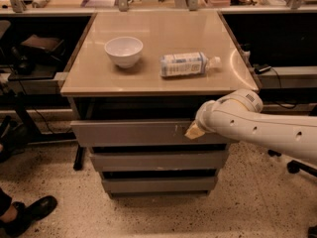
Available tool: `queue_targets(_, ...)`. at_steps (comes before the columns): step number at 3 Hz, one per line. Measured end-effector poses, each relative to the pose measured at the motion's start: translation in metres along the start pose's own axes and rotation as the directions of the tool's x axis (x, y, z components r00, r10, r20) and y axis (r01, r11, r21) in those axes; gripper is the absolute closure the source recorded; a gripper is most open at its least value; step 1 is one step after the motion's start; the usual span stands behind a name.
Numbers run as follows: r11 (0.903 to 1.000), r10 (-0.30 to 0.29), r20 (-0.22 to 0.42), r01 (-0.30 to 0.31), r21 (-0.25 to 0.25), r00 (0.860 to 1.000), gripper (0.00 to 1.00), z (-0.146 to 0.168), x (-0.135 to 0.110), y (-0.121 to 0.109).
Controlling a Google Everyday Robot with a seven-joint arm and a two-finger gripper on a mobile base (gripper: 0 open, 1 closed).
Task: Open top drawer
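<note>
1. My jaws sit right of the frame's centre, against the right part of the top drawer's (133,133) front. My white arm (262,125) reaches in from the right edge.
2. My jaws are shut, but I cannot tell whether they have hold of anything. Only a pale yellowish tip shows beside the small scratches on the drawer front, and the wrist hides the rest.
3. The top drawer is the uppermost of three grey fronts under the counter (148,83), in the middle of the frame. Its front looks wider than the two drawers below (158,160), with a dark gap between it and the counter's edge.
4. As I judge it, the reach is done and contact is made, or nearly so. The front seems to stand a little forward of the lower two, so the pull may have started — but none of the inside shows.
5. What is left is most of the job: drawing the front straight toward the lower edge of the frame until the box is plainly out.
6. With no handle on the flat front, I expect my hold to be slight, so a slip is the main risk.
7. A white bowl (124,50) and a bottle lying on its side (185,64) rest on the counter above — well clear of the drawer's path.
</note>
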State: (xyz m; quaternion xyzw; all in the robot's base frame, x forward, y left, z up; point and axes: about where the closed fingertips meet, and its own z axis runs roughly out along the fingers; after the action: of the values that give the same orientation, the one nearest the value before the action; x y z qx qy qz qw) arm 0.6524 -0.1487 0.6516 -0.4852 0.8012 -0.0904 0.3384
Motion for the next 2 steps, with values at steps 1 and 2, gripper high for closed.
queue_targets(1,0.9996,0.027,0.008,-0.027,0.001,1.0,1.0,-0.0134,0.0063,0.0129)
queue_targets(2,0.9996,0.027,0.008,-0.027,0.001,1.0,1.0,-0.0135,0.0063,0.013)
